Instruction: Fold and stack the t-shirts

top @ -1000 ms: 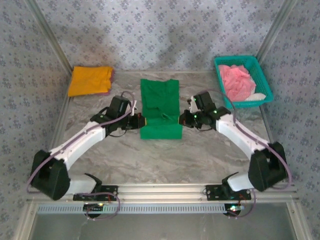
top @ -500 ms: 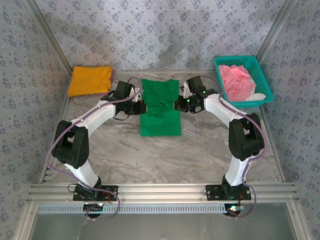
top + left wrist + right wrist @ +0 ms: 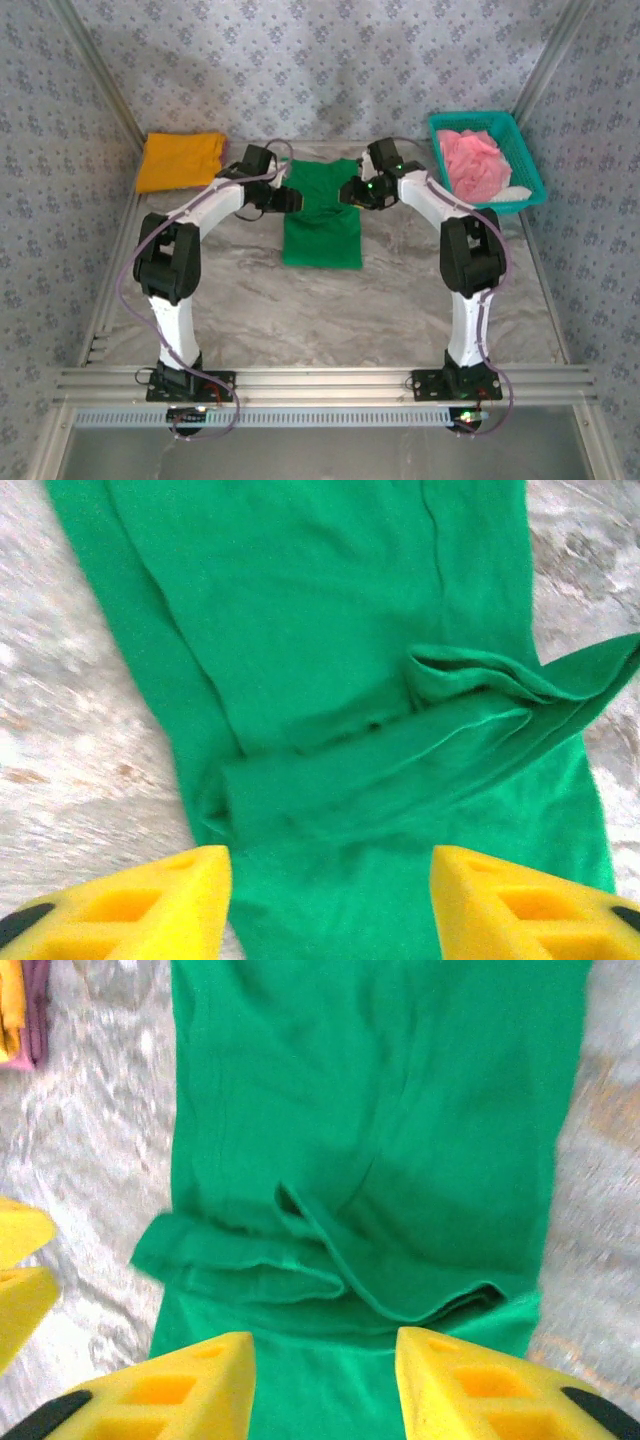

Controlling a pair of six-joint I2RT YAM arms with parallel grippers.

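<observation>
Left wrist | left pincer (image 3: 330, 868) parted, empty, over green t-shirt (image 3: 300, 630) | right pincer (image 3: 325, 1342) parted, empty

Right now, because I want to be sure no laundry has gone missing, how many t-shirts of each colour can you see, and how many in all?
green t-shirt: 1
orange-yellow t-shirt: 1
pink t-shirt, in the teal basket: 1
white t-shirt, in the teal basket: 1
Total: 4
A purplish edge beside the orange-yellow one shows too little to count.
</observation>
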